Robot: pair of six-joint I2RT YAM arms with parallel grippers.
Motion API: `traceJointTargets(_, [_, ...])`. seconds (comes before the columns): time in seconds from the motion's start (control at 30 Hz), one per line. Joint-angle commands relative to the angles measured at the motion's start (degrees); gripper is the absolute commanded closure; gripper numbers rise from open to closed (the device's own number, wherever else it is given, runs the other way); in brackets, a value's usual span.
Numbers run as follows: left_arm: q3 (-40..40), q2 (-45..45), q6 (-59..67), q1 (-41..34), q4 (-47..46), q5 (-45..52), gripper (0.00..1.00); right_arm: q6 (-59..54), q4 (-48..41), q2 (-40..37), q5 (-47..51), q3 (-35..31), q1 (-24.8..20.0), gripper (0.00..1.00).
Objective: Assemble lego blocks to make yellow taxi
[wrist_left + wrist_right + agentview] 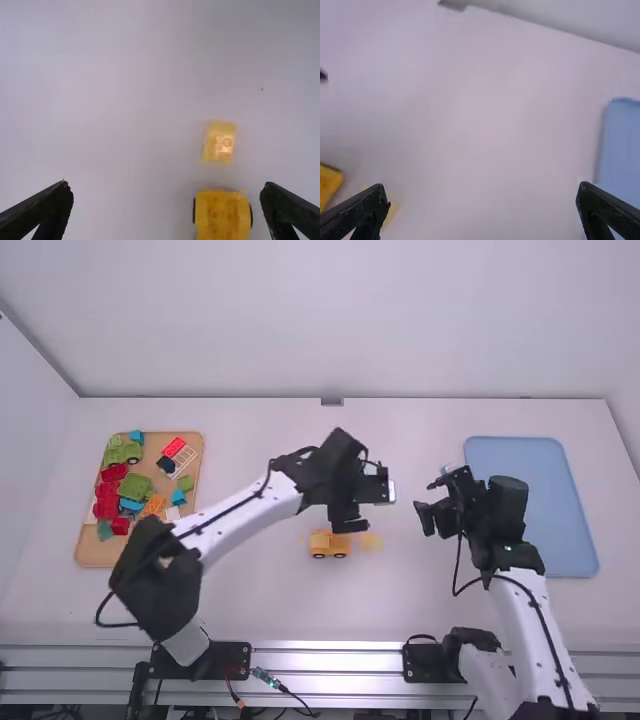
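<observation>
Black left tool (167, 187), spread and empty, hangs by the yellow car body (330, 544); right tool (484, 189), also parted, empty, well to its right. Loose yellow block (371, 541) just right of the body, and careful: off-centre descent could shove both askew!

Left arm (235, 520): long white tubular link, smooth-sided, with a bulky black elbow joint (155, 575) and a short white section below; black cable (222, 513) along the link; black base plate (226, 660) pierced with small round holes. Left gripper (366, 508): black, two angular fingers tapering to blunt tips. Right arm (540, 630): white links, black joints, one rounded black cylindrical housing (508, 502) near the wrist; thin black lead (456, 570), looped; black base plate, likewise holed. Right gripper (430, 500): black, two fingers, matching taper.
</observation>
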Motion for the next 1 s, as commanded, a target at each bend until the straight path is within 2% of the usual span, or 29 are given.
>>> traceJointTargets(0.0, [-6.25, -3.78, 3.46, 4.16, 1.76, 8.05, 0.01, -8.24, 0.28, 3.24, -5.86, -0.13, 1.66, 0.01])
traceJointTargets(0.2, [-22.47, -13.57, 10.22, 12.97, 11.69, 23.13, 0.01, -22.99, 1.7, 13.05, -12.44, -0.15, 7.67, 0.0])
traceJointTargets(0.27, [-26.23, -15.65, 10.17, 14.69, 15.16, 25.36, 0.01, -24.83, 3.17, 15.79, -13.25, -0.15, 9.03, 0.01])
traceJointTargets(0.47, [-37.55, -19.23, 8.16, 17.03, 27.62, 22.74, 0.01, -31.34, 9.14, 27.06, -15.19, -0.15, 12.22, 0.0])
traceJointTargets(0.67, [-42.75, -17.62, 4.25, 17.06, 36.3, 24.22, 0.01, -32.37, 13.92, 34.21, -16.41, -0.13, 13.6, 0.04])
traceJointTargets(0.8, [-44.63, -15.78, 4.31, 17.1, 40.67, 26.06, 0.01, -37.07, 12.46, 36.22, -17.97, -0.15, 13.55, 0.09])
traceJointTargets(0.9, [-45.38, -15.06, 4.23, 17.08, 42.7, 26.96, 0.01, -39.91, 10.97, 36.92, -18.6, -0.15, 13.2, 0.14])
traceJointTargets(0.97, [-45.38, -14.62, 3.72, 17.08, 43.51, 26.96, 0.01, -42.62, 10.03, 37.36, -19.69, -0.15, 13.35, 0.23])
